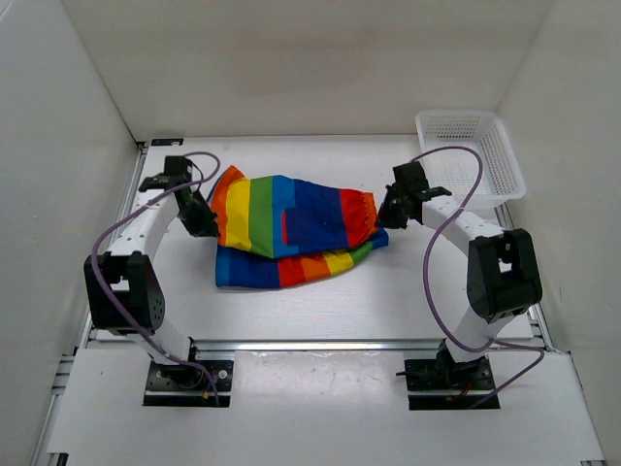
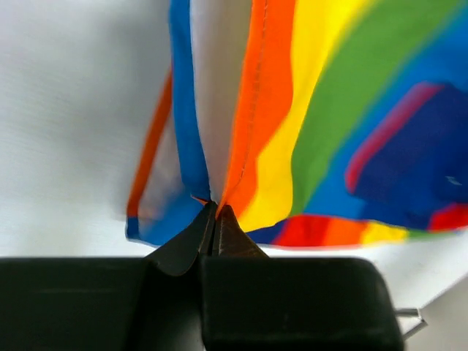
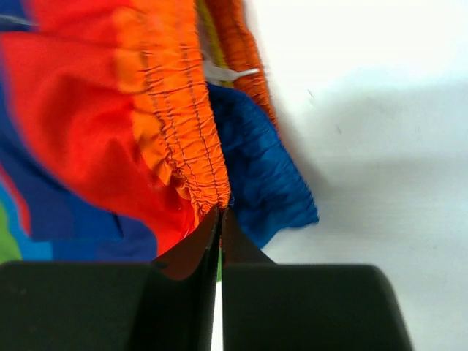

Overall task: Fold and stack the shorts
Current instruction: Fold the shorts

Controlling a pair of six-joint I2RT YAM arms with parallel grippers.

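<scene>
Shorts are spread on the worktop, gripped at the hem end by the closed left fingers and at the waistband by the closed right fingers. Both ends should be raised level and carried over together (slack skews folds).

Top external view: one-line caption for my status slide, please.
Mid-fold: left gripper pinches the rainbow shorts at a stitched hem, right gripper at the gathered waistband.
</scene>
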